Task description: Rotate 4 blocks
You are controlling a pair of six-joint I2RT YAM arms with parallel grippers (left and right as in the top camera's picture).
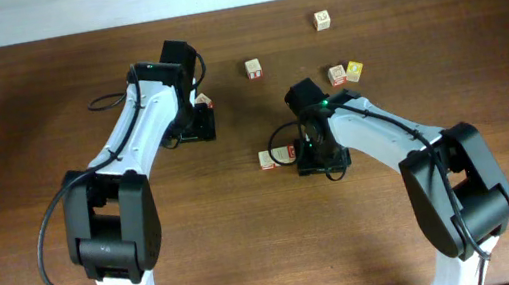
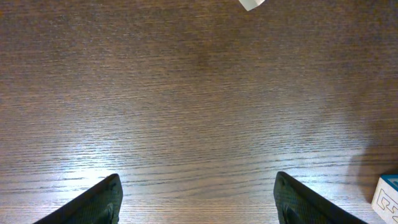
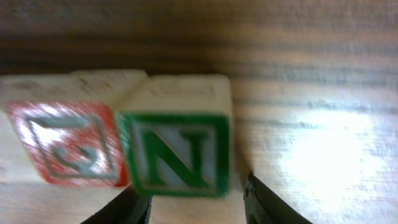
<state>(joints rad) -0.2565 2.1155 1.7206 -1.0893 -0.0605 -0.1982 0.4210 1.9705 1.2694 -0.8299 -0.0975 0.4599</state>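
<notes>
In the right wrist view a wooden block with a green "N" (image 3: 174, 152) sits just ahead of my right gripper's (image 3: 194, 202) fingertips, and the jaws are part open. A red-faced block (image 3: 68, 143) touches its left side. Overhead, the right gripper (image 1: 295, 154) covers the N block, and a row of two blocks shows beside it. Another red-marked block (image 1: 253, 68) and a pale beige block (image 1: 321, 19) lie farther back. My left gripper (image 1: 199, 125) hovers open over bare wood, its fingers (image 2: 99, 202) wide apart with nothing between them.
A red-marked cube (image 1: 337, 73) and a yellow-faced cube (image 1: 354, 70) sit together at the back right. A small cube (image 1: 203, 101) lies just behind the left gripper. A pale cube with a teal edge (image 2: 387, 199) lies right of the left fingers.
</notes>
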